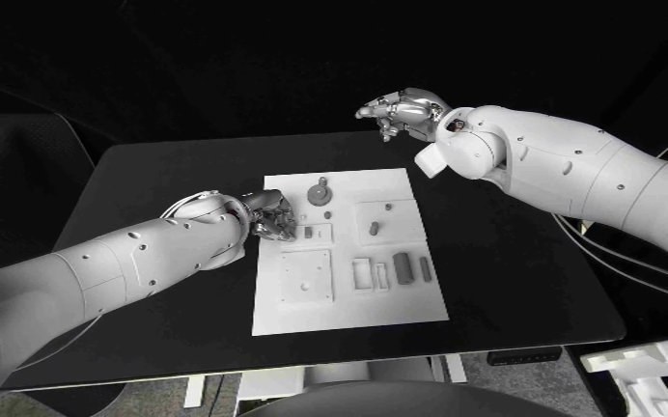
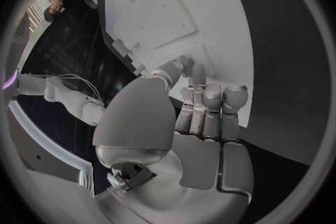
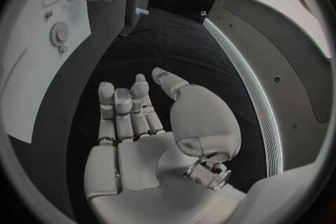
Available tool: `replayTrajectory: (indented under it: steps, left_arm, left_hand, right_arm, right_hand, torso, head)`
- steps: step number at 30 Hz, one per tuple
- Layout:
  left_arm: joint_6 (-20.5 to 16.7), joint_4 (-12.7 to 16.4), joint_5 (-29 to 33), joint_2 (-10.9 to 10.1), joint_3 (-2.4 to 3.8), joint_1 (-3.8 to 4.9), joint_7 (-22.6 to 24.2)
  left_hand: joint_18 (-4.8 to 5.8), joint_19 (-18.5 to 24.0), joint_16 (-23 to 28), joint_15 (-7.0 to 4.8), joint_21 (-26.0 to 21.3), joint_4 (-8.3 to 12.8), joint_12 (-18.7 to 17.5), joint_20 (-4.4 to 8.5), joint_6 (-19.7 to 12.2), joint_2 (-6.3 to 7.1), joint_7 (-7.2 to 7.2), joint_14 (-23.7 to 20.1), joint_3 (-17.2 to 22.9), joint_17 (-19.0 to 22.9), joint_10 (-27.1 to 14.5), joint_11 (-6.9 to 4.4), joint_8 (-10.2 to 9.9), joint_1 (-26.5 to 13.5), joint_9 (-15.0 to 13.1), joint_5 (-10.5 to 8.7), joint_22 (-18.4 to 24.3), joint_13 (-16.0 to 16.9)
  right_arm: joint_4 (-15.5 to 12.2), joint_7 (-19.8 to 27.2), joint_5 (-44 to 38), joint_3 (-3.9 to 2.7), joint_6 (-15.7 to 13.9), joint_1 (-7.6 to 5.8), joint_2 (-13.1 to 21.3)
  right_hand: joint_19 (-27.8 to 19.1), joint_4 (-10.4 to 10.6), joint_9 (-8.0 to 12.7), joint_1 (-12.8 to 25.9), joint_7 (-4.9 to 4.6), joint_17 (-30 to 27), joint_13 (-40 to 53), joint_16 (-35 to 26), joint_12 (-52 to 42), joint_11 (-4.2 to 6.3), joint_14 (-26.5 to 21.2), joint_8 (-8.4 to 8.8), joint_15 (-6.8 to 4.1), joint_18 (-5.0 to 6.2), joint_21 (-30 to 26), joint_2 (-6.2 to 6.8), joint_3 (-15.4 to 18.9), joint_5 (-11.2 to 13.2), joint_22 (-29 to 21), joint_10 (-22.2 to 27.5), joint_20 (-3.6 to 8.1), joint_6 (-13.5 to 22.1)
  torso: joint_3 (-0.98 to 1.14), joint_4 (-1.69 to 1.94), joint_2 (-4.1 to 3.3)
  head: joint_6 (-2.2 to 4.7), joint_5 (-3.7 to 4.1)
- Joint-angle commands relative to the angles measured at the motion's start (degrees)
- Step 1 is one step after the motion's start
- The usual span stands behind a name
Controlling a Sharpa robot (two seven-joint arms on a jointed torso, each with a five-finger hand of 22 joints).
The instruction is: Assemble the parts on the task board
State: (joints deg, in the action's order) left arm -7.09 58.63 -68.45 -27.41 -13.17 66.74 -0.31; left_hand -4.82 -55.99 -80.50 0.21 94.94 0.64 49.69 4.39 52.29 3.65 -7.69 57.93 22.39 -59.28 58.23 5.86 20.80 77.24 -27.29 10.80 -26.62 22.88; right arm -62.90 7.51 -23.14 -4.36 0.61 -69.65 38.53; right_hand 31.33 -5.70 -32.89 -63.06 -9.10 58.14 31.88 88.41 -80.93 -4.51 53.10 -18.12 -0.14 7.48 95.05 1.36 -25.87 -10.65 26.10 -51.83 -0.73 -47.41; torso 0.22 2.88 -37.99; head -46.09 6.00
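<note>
Parts (image 1: pixel 403 267) partly behind left hand (image 1: pixel 268 215)

One task board (image 1: pixel 348 316), two robot hands (image 1: pixel 271 216) (image 1: pixel 401 113), about five loose grey parts (image 1: pixel 403 267).

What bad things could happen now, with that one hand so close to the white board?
1. The left hand sits at the task board's left edge, right beside small grey parts. A clumsy move might knock them or push the board sideways.
2. The right hand hovers open past the board's far edge, off the board. Reaching in, its arm might sweep the round part near that edge.
</note>
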Motion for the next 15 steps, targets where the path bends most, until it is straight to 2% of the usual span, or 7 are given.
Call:
replayTrajectory:
  steps: [1, 15]
  left_arm:
    - [0.41, -0.21, -1.33, 0.11, -0.13, -0.26, -0.57]
    - [0.55, -0.12, -1.34, -0.09, -0.13, -0.26, -0.75]
  left_hand:
    - [-6.73, -0.02, -0.18, -0.27, 5.83, 0.04, 0.39, 0.24, 0.4, -0.45, 0.02, -0.02, 0.3, -0.08, 0.51, 0.09, 0.1, 0.06, 0.08, 0.17, -0.05, 0.1]
    - [-6.74, -0.02, -0.19, -0.28, 5.83, 0.12, 0.4, 0.24, 0.43, -0.44, 0.03, -0.02, 0.36, -0.09, 0.49, 0.09, 0.09, 0.11, 0.08, 0.17, -0.06, 0.1]
  right_arm:
    - [-0.06, 0.38, -0.33, -0.03, 0.89, 0.04, -0.04]
    - [-0.08, 0.35, -0.33, -0.03, 0.91, 0.05, -0.01]
  right_hand:
    - [-0.3, -0.04, 0.0, 0.37, -0.31, 0.05, 0.07, 0.27, -0.26, 0.03, 0.0, -0.31, -0.36, 0.16, 6.08, 0.07, -0.21, 0.17, 0.0, 0.28, 0.06, 0.16]
    - [-0.3, -0.03, 0.0, 0.4, -0.31, 0.05, 0.07, 0.27, -0.27, 0.03, 0.0, -0.31, -0.37, 0.16, 6.09, 0.07, -0.21, 0.17, 0.0, 0.29, 0.06, 0.17]
  torso:
    - [-0.01, -0.02, -0.02]
    - [-0.02, 0.04, 0.0]
  head:
    - [0.05, 0.08]
    - [-0.04, 0.01]
